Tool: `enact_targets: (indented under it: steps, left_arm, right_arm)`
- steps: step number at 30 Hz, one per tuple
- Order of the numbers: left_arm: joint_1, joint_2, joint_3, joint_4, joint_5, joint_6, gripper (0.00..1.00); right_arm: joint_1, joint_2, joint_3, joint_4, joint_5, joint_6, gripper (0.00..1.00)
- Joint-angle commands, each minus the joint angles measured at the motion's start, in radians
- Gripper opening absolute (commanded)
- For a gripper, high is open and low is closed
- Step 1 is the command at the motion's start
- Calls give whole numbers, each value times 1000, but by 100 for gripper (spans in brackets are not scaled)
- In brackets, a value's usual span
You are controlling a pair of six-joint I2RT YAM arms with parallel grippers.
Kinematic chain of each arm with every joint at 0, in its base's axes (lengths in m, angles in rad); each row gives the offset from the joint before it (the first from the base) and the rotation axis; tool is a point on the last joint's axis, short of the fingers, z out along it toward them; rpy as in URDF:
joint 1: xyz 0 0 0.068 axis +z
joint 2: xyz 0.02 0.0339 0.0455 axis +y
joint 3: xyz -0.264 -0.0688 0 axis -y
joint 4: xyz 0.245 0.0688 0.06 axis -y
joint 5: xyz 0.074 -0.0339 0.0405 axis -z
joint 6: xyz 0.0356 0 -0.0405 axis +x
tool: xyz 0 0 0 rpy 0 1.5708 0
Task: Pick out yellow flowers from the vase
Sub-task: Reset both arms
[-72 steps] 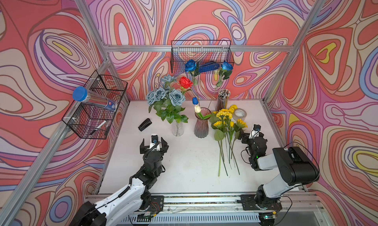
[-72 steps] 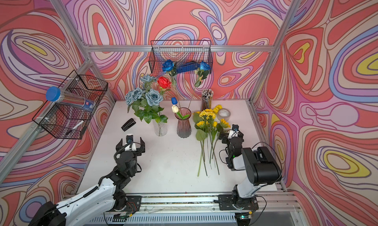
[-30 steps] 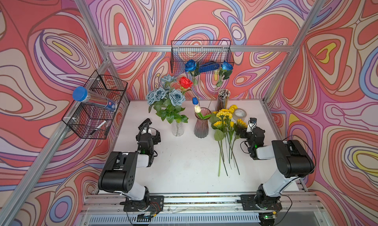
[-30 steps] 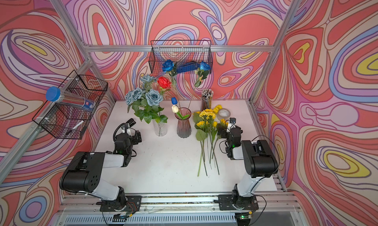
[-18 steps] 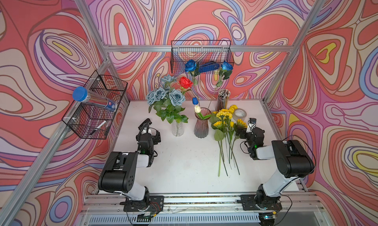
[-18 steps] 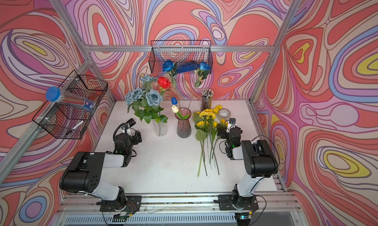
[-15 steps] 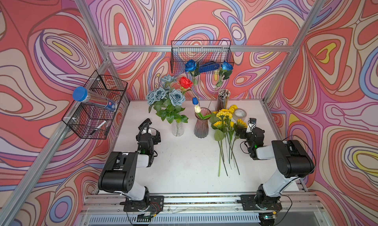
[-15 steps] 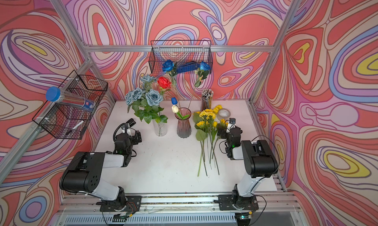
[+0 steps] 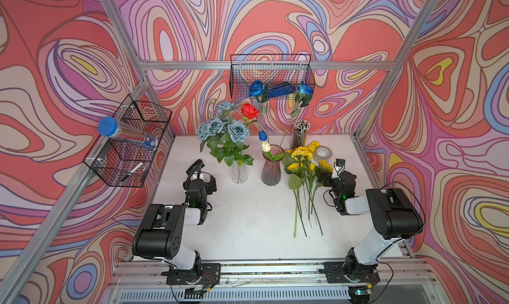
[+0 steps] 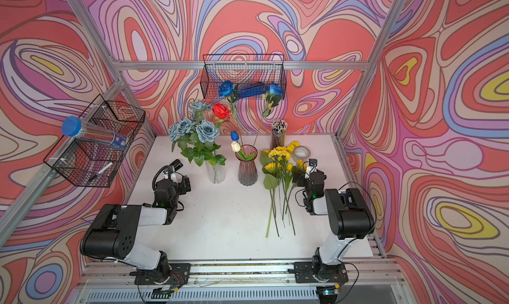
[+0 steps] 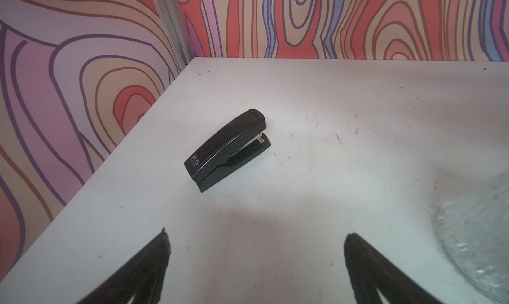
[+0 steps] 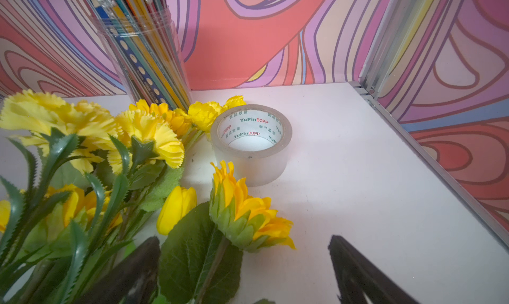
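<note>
The yellow flowers (image 9: 303,165) (image 10: 278,162) lie in a bunch on the white table, just right of the purple glass vase (image 9: 271,169) (image 10: 247,170). The vase holds a white tulip and a blue one. My right gripper (image 9: 336,176) (image 10: 309,178) (image 12: 244,240) is low beside the blooms and open. A sunflower (image 12: 242,203), with its stem and leaf, lies between its spread fingers, untouched. My left gripper (image 9: 200,179) (image 10: 173,182) (image 11: 257,236) stands open over bare table at the left, holding nothing.
A black stapler (image 11: 228,151) (image 9: 197,164) lies just ahead of the left gripper. A clear vase of grey-blue and red roses (image 9: 239,173) stands left of the purple one. A tape roll (image 12: 250,143) and a pencil jar (image 12: 146,54) sit behind the yellow blooms. Wire baskets hang on the walls.
Since the oldest frames the left arm has reached forward and down, towards the stapler, and the right gripper has edged towards the flower heads. Over the last second nothing has moved.
</note>
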Motion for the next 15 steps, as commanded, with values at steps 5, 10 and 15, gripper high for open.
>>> enact_targets:
  steps: [5, 10, 15]
  left_arm:
    - [3, 2, -3, 11, 7, -7, 99]
    - [3, 3, -3, 11, 7, -8, 99]
    - [3, 3, -3, 11, 7, -7, 99]
  right_arm:
    - [-1, -7, -7, -2, 6, 5, 98]
    - [-1, -7, -7, -2, 6, 5, 98]
    - [-1, -7, -7, -2, 6, 5, 98]
